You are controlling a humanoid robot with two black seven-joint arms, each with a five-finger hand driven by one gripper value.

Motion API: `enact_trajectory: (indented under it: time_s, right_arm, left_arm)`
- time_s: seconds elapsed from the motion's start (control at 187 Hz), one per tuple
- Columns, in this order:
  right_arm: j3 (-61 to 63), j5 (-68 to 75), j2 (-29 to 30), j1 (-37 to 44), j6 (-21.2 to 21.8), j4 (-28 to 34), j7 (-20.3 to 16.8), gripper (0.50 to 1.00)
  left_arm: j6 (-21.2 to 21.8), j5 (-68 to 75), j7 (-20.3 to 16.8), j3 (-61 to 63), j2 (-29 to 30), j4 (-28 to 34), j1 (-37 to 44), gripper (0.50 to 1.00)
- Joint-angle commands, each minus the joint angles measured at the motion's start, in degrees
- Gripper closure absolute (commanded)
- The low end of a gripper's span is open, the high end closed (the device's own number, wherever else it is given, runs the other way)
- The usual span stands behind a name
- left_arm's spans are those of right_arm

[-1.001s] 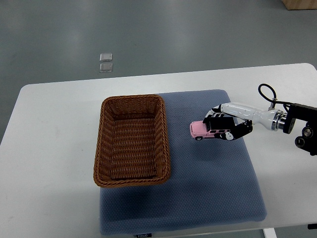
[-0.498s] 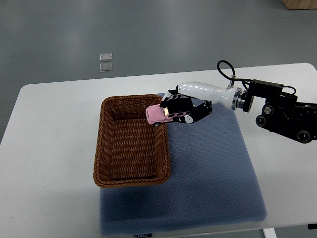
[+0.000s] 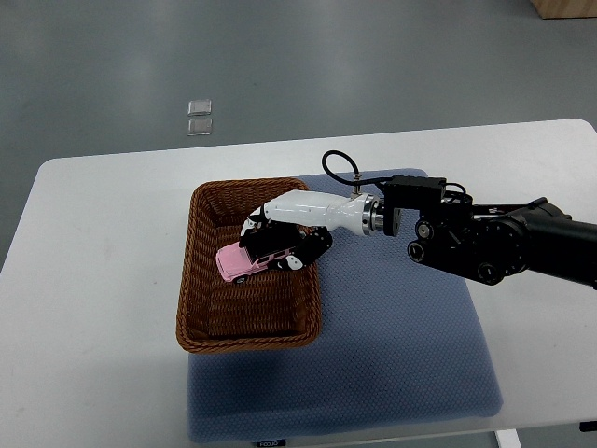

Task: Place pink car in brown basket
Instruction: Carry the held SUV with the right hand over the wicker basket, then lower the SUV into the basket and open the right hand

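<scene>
The right hand is releasing the pink car, its long axis running left-right, in the brown basket interior.

pink car | tilted, being released in basket interior | brown basket | wicker, rectangular

White counter with blue-grey mat on grey floor, two small clear squares at 11 o'clock.
</scene>
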Motion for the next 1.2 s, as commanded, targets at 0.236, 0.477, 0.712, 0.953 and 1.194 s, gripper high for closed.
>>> enact_trajectory:
  time_s: [0.236, 0.477, 0.712, 0.953, 1.194]
  right_arm:
    - [-0.3, 0.2, -3.1, -0.3, -0.2, -0.1, 0.0, 0.595]
    - [0.5, 1.2, -4.7, -0.5, -2.8, -0.1, 0.0, 0.597]
    - [0.6, 4.3, -7.0, 0.2, -3.9, 0.5, 0.2, 0.597]
    - [0.6, 5.5, -6.5, 1.1, -3.9, 0.8, 0.7, 0.599]
    - [0.5, 5.5, -6.1, 0.9, -3.9, 2.6, 0.9, 0.599]
  left_arm:
    - [0.0, 0.1, 0.0, 0.1, 0.0, -0.1, 0.0, 0.5]
    - [0.0, 0.3, 0.0, 0.2, 0.0, -0.1, 0.0, 0.5]
    - [0.0, 0.3, 0.0, 0.2, 0.0, -0.7, -0.1, 0.5]
    - [0.0, 0.3, 0.0, 0.3, 0.0, -0.6, -0.1, 0.5]
    - [0.0, 0.3, 0.0, 0.4, 0.0, -0.6, -0.2, 0.5]
